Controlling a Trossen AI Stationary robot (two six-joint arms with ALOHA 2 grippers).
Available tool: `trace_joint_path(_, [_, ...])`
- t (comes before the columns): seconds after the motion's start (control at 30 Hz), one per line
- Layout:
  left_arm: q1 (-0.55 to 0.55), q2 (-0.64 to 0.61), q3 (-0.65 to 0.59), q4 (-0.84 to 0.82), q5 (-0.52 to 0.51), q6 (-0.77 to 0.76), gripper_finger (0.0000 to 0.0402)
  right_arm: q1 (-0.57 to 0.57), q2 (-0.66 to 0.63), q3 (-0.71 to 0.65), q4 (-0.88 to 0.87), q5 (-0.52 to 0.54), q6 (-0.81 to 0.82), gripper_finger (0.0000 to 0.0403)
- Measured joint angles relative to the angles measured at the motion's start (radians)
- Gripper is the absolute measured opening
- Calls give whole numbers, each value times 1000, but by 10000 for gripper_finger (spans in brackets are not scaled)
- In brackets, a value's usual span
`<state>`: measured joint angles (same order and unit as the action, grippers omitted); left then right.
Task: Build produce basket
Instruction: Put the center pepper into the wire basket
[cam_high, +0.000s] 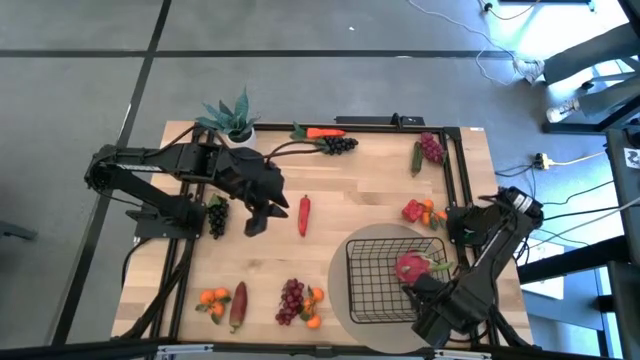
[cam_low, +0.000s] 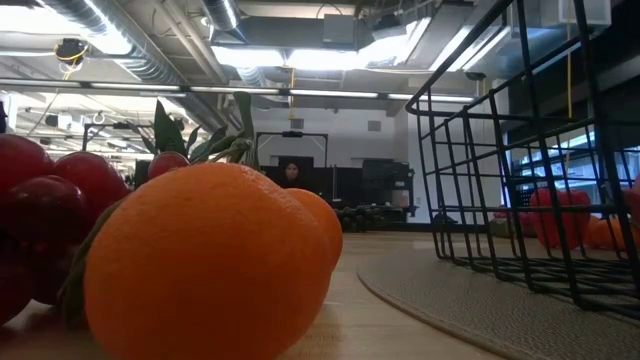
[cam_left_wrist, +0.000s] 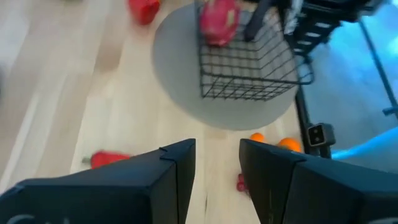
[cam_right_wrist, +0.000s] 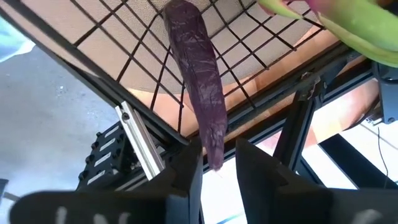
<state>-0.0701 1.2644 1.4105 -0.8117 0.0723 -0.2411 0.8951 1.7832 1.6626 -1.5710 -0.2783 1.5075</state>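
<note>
The black wire basket (cam_high: 385, 280) stands on a round grey mat (cam_high: 345, 265) at the near right. The pink dragon fruit (cam_high: 412, 266) lies inside it by the right wall. My right gripper (cam_right_wrist: 217, 168) points down at that wall, slightly open, with the end of a long dark purple strip (cam_right_wrist: 202, 87) between its fingers. My left gripper (cam_high: 258, 215) hangs open above the table's left middle, beside a red pepper (cam_high: 304, 213), with nothing between its fingers (cam_left_wrist: 180, 180). My right gripper has the purple strip's free end (cam_right_wrist: 214, 158) between its two fingers. The end lies close to one finger, and a gap shows on the other side. I cannot tell whether it touches the finger.
A potted plant (cam_high: 230, 120), a carrot (cam_high: 325, 132) and grapes (cam_high: 432, 148) line the far edge. A red pepper and oranges (cam_high: 420, 211) lie beyond the basket. Oranges (cam_high: 213, 298), a potato (cam_high: 238, 305) and red grapes (cam_high: 291, 300) sit along the near edge. Bare wood lies mid-table.
</note>
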Motion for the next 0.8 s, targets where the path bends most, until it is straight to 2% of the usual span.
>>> trace_joint_path(0.13, [1,0,0,-65,-52,-95,112,0,-36,0,0,39,6,80])
trace_joint_path(0.33, [10,5,0,-136,-119,-285,112,-1,-92,3,0,195,7,80])
trace_joint_path(0.57, [20,7,-1,-271,-209,-488,112,-2,-178,3,0,462,3,80])
trace_joint_path(0.8, [39,7,-1,-425,-221,-708,112,-6,-273,3,0,752,-107,80])
